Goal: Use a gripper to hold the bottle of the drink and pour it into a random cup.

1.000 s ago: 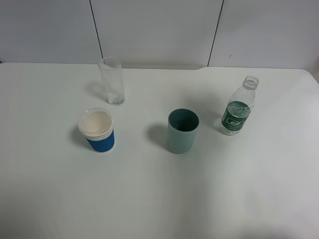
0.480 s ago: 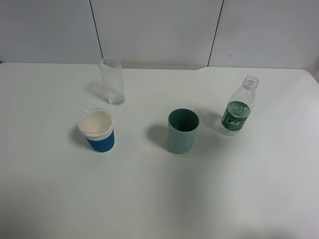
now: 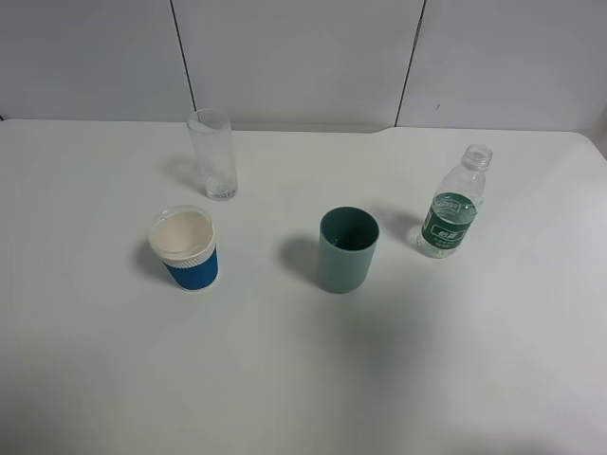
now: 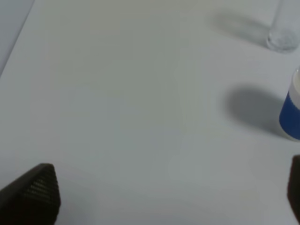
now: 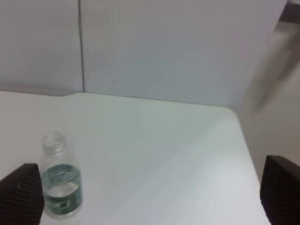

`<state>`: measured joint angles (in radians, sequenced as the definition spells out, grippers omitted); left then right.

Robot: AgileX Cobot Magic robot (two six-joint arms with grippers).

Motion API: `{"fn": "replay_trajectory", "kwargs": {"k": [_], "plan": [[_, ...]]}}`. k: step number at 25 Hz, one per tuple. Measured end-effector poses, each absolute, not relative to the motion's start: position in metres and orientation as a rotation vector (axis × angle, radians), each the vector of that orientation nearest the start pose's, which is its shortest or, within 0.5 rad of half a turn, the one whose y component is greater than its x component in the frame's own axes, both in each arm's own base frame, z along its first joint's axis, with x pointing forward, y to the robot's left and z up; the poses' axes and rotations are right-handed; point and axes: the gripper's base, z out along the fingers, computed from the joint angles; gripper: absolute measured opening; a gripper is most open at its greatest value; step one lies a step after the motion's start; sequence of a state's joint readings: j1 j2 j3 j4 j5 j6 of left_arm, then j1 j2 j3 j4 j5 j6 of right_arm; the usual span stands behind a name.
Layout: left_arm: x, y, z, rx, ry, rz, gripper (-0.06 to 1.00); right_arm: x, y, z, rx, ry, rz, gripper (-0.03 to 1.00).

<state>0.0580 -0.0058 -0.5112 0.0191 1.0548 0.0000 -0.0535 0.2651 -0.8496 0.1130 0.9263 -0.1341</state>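
The small clear bottle with a dark green label (image 3: 452, 204) stands upright and uncapped at the right of the white table. It also shows in the right wrist view (image 5: 61, 189). The teal-green cup (image 3: 347, 249) stands at the middle, to the bottle's left and apart from it. No arm shows in the exterior high view. My right gripper (image 5: 150, 199) is open and empty, with its dark fingertips (image 5: 21, 193) at the picture's edges and the bottle near one of them. My left gripper (image 4: 164, 199) is open and empty over bare table.
A blue-sleeved white paper cup (image 3: 186, 250) stands at the left and also shows in the left wrist view (image 4: 291, 112). A tall clear glass (image 3: 213, 154) stands behind it, its base showing in the left wrist view (image 4: 282, 33). Grey wall panels (image 3: 294, 57) close off the table's back edge.
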Motion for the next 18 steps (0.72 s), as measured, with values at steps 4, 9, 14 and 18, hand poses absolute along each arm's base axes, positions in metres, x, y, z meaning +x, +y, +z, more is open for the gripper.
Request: {"fn": "replay_trajectory", "kwargs": {"k": [4, 9, 14, 18], "plan": [[-0.007, 0.001, 0.281, -0.060, 2.021, 0.059, 0.98, -0.006, 0.009, 0.375, -0.080, 1.812, 0.005, 0.91], [-0.007, 0.001, 0.281, -0.060, 2.021, 0.059, 0.98, -0.011, 0.014, 0.335, -0.101, 1.855, 0.068, 0.91], [-0.007, 0.001, 0.281, -0.060, 2.021, 0.059, 0.98, -0.014, 0.016, 0.302, -0.138, 1.927, 0.079, 0.91], [-0.007, 0.001, 0.281, -0.060, 2.021, 0.059, 0.98, -0.011, 0.014, 0.289, -0.144, 1.996, 0.054, 0.91]]}}
